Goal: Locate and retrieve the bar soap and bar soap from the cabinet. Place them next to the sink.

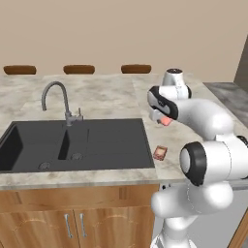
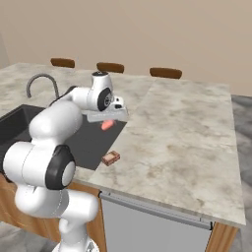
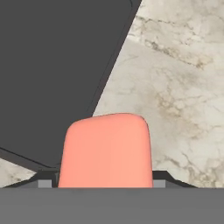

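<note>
Salmon-pink bar soap [image 3: 105, 151] is clamped in my gripper [image 1: 165, 120], fingers closed on it, held above the marble counter [image 2: 187, 133] just beside the sink's [image 1: 72, 143] right edge. Maroon-brown bar soap [image 1: 160, 153] lies flat on that counter beside the sink, apart from my fingers.

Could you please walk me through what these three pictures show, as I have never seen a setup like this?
This is a simulated kitchen with a white robot arm on a driving base. Two pictures come from cameras on the base, behind the arm to its left and right; the third looks along the gripper itself. The gripper holds a salmon-pink bar soap above the marble counter, near the right edge of the dark sink with its curved faucet. A maroon-brown bar soap already lies on the counter beside the sink.
</note>
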{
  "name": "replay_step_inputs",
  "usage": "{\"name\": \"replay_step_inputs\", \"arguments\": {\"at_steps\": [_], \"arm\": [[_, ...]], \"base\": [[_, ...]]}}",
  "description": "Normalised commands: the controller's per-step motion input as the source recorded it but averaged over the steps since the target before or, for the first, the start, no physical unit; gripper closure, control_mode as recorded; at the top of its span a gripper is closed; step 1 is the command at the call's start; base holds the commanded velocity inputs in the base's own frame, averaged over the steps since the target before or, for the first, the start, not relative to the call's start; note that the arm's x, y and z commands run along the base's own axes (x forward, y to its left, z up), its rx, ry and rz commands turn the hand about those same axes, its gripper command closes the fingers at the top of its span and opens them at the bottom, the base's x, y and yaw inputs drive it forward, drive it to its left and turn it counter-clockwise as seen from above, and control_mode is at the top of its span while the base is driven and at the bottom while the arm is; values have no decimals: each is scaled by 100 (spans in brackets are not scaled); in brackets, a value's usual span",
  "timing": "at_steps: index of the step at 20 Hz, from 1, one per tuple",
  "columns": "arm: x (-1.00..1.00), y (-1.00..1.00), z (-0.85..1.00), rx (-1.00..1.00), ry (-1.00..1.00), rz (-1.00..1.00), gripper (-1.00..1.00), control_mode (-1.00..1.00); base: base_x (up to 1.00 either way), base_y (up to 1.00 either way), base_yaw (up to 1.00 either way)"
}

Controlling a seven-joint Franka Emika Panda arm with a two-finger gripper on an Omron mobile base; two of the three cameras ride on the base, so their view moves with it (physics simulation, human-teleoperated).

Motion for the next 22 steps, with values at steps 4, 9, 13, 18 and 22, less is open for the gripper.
{"name": "replay_step_inputs", "arguments": {"at_steps": [4,9,13,18,22], "arm": [[29,0,-43,-1,-8,0,100,-100],[22,0,-50,0,-6,-5,100,-100],[23,0,-58,0,-7,-5,100,-100],[35,-1,-59,0,-7,-3,100,-100],[35,-1,-51,0,-6,-3,100,-100]], "base": [[0,0,0],[0,0,0],[0,0,0],[0,0,0],[0,0,0]]}}
